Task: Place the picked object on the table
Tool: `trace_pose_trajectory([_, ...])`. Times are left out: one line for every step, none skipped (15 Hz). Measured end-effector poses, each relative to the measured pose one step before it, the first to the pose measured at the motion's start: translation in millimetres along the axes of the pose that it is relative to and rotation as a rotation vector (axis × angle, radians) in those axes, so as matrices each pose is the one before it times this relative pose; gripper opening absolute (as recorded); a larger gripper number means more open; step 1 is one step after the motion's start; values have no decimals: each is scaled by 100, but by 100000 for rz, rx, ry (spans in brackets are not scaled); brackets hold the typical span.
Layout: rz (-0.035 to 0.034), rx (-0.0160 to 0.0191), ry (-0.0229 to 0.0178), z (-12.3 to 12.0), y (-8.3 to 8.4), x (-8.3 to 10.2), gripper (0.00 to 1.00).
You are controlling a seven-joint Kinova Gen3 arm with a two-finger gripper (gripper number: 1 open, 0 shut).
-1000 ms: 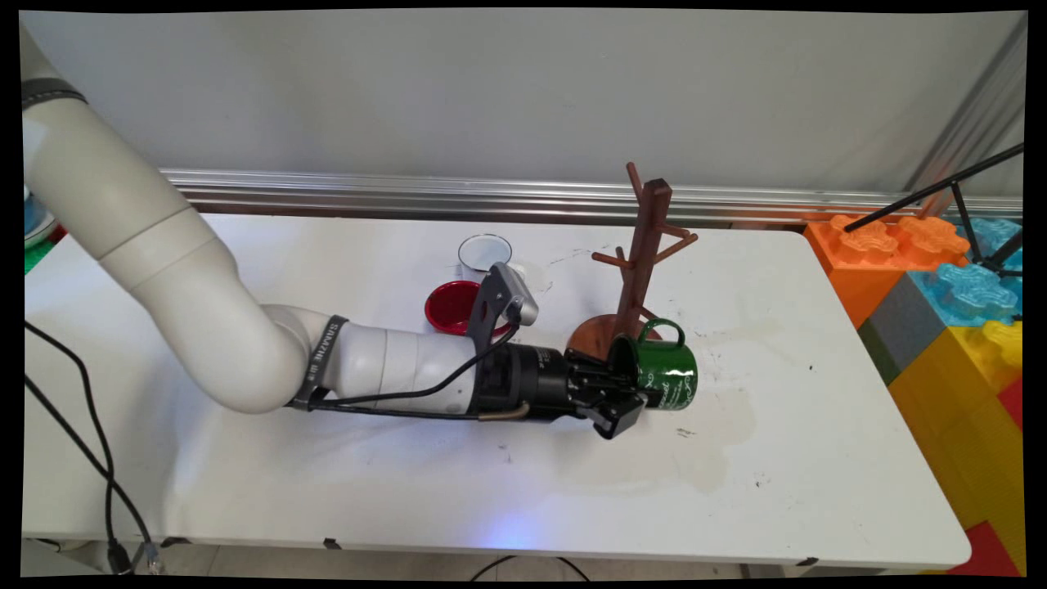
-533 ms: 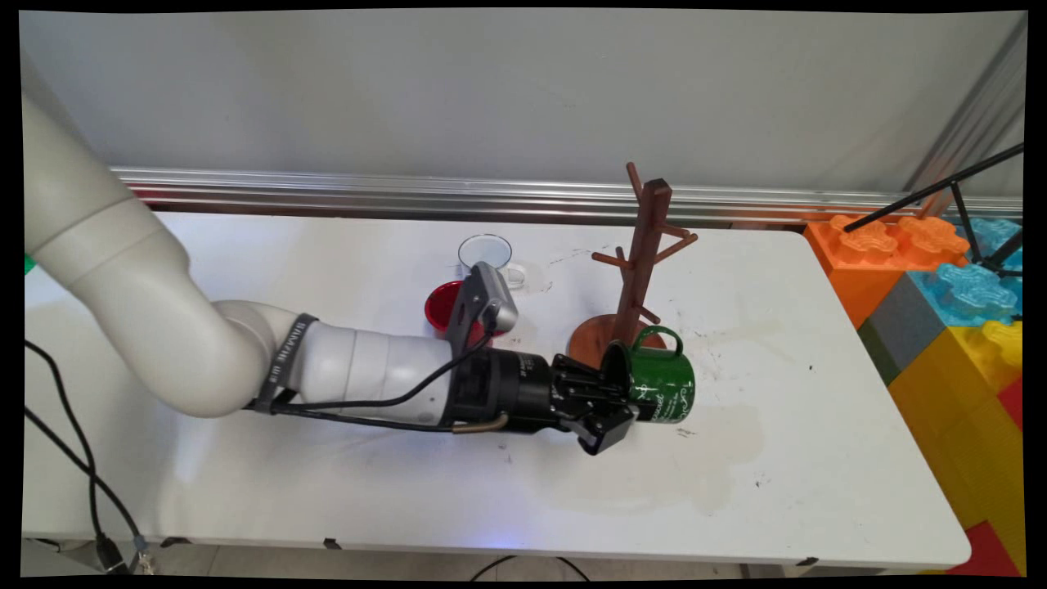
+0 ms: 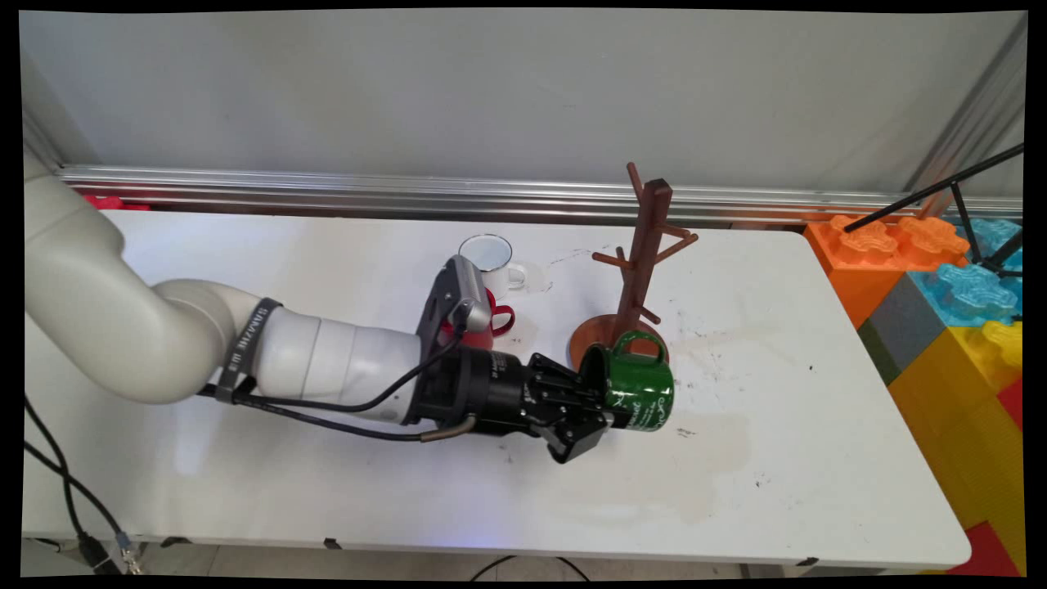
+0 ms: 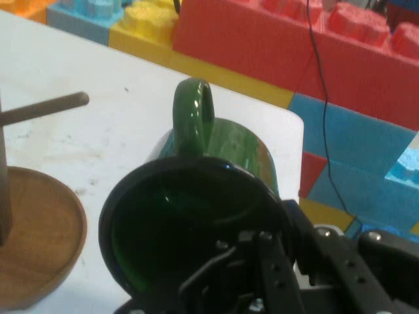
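Observation:
A green enamel mug with white lettering lies on its side, mouth towards the arm and handle up. My gripper is shut on the green mug's rim, one finger inside the mouth and one outside. The mug hangs just in front of the round base of the brown wooden mug tree. In the hand view the green mug fills the middle, its handle pointing up, with my gripper clamped on its rim and the mug tree's base at the left.
A red mug and a white mug stand behind the wrist, left of the tree. Large orange, blue and yellow foam blocks are stacked past the table's right edge. Black cables hang at the left.
The arm has drawn back to the left with the green mug in its grip, and the mug has shifted left along the front of the tree's base.

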Motion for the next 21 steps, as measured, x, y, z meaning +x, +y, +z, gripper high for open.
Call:
trace_pose_trajectory([963, 79, -922, -323, -13, 183, 0])
trace_pose_trajectory([710, -43, -731, -208, -8, 139, 0])
trace_pose_trajectory([901, 16, -770, -246, -35, 206, 0])
trace_pose_trajectory([961, -22, -937, -250, -46, 209, 0])
trace_pose_trajectory([1214, 40, -903, -299, -75, 307, 0])
trace_pose_trajectory([1472, 73, -1237, -365, -103, 374, 0])
trace_pose_trajectory([1016, 77, -866, -253, -83, 261, 0])
trace_pose_trajectory([1134, 88, -1006, -271, -92, 285, 0])
trace_pose_trajectory([1602, 176, -1426, -405, -156, 453, 0])
trace_pose_trajectory([1403, 259, -1184, -380, -137, 429, 0])
trace_pose_trajectory([951, 143, -981, -261, -98, 273, 0])
trace_pose_trajectory([1429, 294, -1233, -411, -173, 442, 0])
trace_pose_trajectory([1772, 511, -1654, -519, -218, 516, 0])
trace_pose_trajectory([1795, 800, -1690, -554, -268, 486, 0])
trace_pose_trajectory([1111, 727, -1179, -405, -223, 325, 0])
trace_pose_trajectory([1716, 1128, -2149, -572, -309, 447, 0])
trace_pose_trajectory([1002, 623, -1288, -348, -206, 278, 0])
trace_pose_trajectory([996, 201, -1447, -331, -138, 241, 0])
trace_pose_trajectory([2040, -433, -1946, -480, -138, 352, 0])
trace_pose_trajectory([2539, -499, -1861, -555, -146, 357, 0])
trace_pose_trajectory([2326, -470, -1917, -493, -133, 276, 0])
